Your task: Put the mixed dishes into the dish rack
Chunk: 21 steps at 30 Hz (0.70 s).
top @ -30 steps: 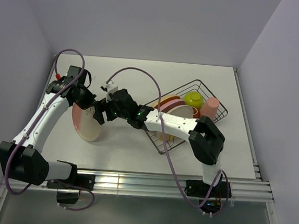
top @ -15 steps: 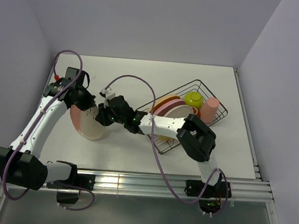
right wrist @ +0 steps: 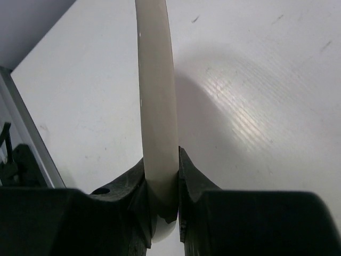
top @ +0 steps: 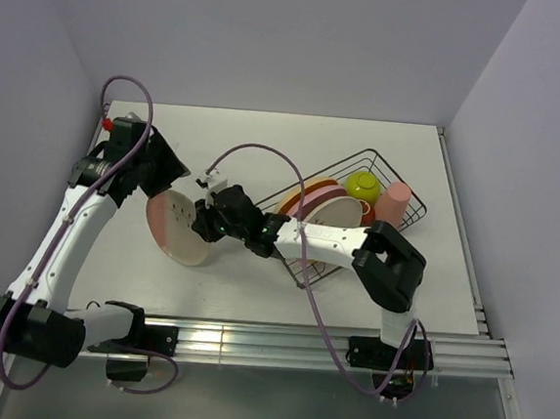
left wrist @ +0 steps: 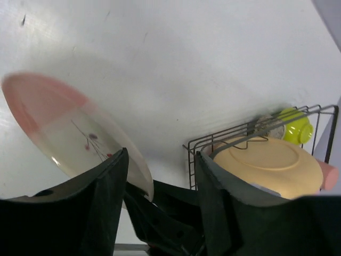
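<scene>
So my right gripper (right wrist: 161,170) is clamping hard on the rim of the round pink-and-cream twig-patterned ceramic plate (top: 180,226), pads pinching both faces. It's holding the plate tilted over the white table (top: 266,140), just left of the black wire dish rack (top: 409,216). My left gripper (left wrist: 161,160) is hanging close by the plate with its jaws spread wide, gripping nothing. The rack is holding an orange plate (top: 307,186), a pink plate (top: 320,196) and a cream-yellow plate (left wrist: 266,162), plus a lime-green bowl (top: 363,185) and a salmon cup (top: 394,201).
</scene>
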Each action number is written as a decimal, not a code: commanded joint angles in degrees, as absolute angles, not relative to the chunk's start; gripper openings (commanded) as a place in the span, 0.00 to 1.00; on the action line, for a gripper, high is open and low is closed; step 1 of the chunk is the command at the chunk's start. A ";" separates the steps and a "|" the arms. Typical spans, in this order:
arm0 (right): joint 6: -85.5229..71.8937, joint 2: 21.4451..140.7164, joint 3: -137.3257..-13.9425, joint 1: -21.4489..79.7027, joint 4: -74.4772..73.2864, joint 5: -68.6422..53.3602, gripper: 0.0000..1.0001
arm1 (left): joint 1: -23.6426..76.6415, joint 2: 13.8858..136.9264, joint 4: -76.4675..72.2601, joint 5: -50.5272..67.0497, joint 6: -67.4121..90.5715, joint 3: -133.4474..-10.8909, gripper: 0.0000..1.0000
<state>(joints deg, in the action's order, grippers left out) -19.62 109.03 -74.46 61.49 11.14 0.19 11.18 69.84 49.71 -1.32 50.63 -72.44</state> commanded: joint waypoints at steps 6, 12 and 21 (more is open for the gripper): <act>-12.66 92.74 -65.93 62.05 2.83 -4.04 0.00 | 11.07 56.79 36.75 3.50 38.95 -70.94 0.70; -13.71 77.36 -60.12 62.05 -3.41 -9.30 0.00 | 11.07 53.35 25.43 23.15 34.37 -62.50 0.68; -17.92 60.57 -58.80 61.18 -10.37 -16.69 0.00 | 11.25 50.45 15.30 40.41 32.17 -54.32 0.68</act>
